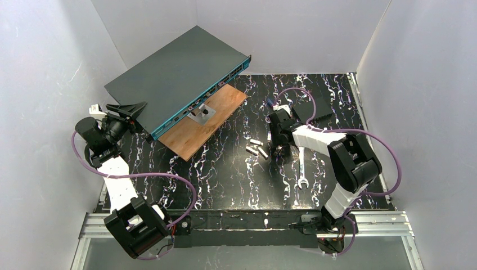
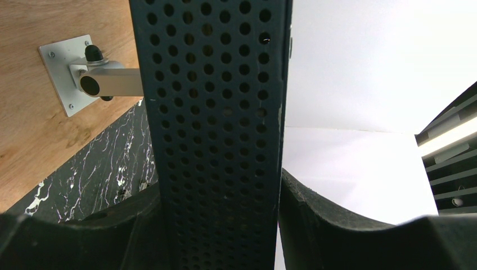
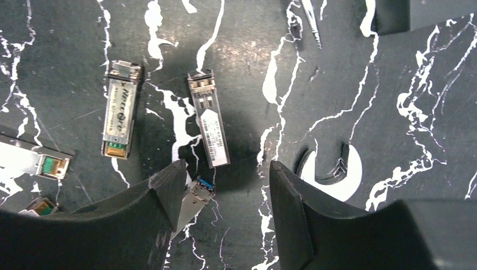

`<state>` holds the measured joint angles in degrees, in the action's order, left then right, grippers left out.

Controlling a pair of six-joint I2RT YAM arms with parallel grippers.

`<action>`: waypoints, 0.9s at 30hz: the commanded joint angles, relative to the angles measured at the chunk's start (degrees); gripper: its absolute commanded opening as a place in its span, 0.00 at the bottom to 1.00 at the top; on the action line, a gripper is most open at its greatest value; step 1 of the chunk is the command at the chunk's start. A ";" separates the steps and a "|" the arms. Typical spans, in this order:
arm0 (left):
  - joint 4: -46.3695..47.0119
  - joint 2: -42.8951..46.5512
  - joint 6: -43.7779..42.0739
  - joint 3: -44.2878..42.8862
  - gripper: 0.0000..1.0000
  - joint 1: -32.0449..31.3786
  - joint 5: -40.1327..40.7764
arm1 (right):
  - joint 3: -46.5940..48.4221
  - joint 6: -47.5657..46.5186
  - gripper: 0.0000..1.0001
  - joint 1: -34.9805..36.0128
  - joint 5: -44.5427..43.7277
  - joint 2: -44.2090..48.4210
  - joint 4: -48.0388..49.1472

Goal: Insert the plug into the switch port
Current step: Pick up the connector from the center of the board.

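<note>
The switch (image 1: pixel 174 67) is clamped by the left gripper (image 2: pixel 220 188); the right gripper (image 3: pixel 228 169) is held wide, a plug (image 3: pixel 209 121) at twelve o'clock (neighbours (image 3: pixel 121 109) crowd close): two may be caught.

Bright, even light washes the white walls (image 1: pixel 50 67) pale, and the right pincer (image 3: pixel 225 171) looms softly blurred up close.

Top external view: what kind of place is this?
Probably a lab robot test cell, not a server room: plain white walls box in a marbled black table, and a lone switch tilts over a wooden board with loose plugs nearby.
</note>
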<state>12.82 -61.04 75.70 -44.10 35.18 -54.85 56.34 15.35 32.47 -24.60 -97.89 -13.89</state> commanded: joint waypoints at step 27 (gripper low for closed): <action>-1.13 1.59 -4.66 0.06 0.00 -1.11 -5.27 | -9.29 1.52 0.64 -0.48 8.97 18.61 -8.65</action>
<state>12.80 -60.97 75.64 -44.10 35.18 -54.85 46.92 20.08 32.25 -20.10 -83.74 -22.81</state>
